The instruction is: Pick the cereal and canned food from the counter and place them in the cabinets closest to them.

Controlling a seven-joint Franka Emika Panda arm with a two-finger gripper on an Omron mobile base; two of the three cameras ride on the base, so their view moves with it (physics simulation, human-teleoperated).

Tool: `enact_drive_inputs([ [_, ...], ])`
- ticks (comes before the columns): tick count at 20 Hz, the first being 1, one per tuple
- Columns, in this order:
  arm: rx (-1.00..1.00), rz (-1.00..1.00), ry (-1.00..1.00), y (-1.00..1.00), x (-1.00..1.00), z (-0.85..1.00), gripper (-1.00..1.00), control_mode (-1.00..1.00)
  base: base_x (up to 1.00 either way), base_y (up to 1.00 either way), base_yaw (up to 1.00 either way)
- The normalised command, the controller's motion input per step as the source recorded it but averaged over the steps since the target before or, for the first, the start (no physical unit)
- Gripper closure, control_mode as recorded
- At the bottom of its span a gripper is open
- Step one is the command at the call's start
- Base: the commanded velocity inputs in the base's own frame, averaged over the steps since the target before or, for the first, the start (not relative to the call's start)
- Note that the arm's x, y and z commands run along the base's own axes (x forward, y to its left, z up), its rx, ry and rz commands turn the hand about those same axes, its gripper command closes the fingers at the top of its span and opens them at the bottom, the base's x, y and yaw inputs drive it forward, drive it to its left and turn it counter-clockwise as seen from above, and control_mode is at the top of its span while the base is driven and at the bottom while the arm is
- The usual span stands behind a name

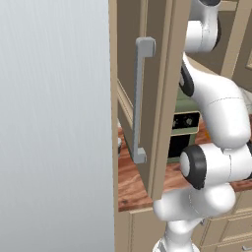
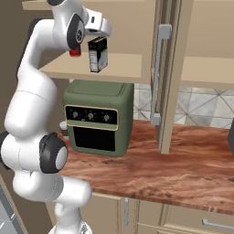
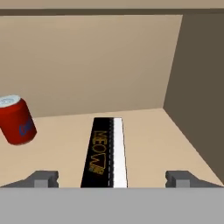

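The cereal is a black box with a white side panel. It stands upright on the pale shelf of the open wall cabinet. My gripper hangs just above it. In the hand view the cereal shows its narrow top, and the gripper is open around it. There is a clear gap between the box and each fingertip. The canned food is out of view. The counter runs below the cabinet.
A red soda can stands on the same shelf, left of the box. The cabinet door with its grey bar handle stands open to the right. A green countertop oven sits under the shelf. A tall grey panel fills the left.
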Motion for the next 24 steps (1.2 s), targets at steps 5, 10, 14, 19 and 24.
enact_drive_inputs([
  [5,0.0,0.0,0.04,0.0,-0.79,-0.09,-1.0,-1.0,0.0,0.0,0.0],
  [10,-0.04,0.0,0.01,0.0,-0.99,-0.4,-1.0,-1.0,0.0,0.0,0.0],
  [14,-0.11,0.0,0.07,0.0,-0.94,-0.89,-1.0,-1.0,0.0,0.0,0.0],
  [19,-0.12,0.0,0.14,-0.01,-0.63,-1.0,-1.0,-1.0,0.0,0.0,0.0],
  [24,-0.02,0.0,0.03,-0.19,-0.26,-0.99,-1.0,-1.0,0.0,0.0,0.0],
])
